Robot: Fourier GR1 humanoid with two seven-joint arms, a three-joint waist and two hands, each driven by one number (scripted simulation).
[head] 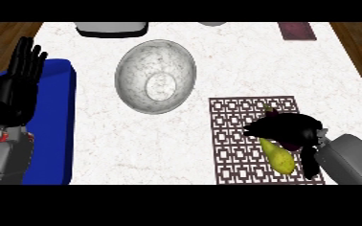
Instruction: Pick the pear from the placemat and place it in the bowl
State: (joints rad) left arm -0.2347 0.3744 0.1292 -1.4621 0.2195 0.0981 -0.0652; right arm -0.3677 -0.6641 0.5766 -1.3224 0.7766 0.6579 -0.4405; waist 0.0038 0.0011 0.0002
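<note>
The pear lies lengthwise on the patterned placemat, right of the grey bowl, and the right hand is just behind its stem end, fingers held out and not yet round it. The left hand rests open, fingers up, by the blue mat at the left edge.

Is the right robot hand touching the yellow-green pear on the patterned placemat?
Not touching. In the head view the black right robot hand is just behind the yellow-green pear, its fingers held out and not round it.
</note>
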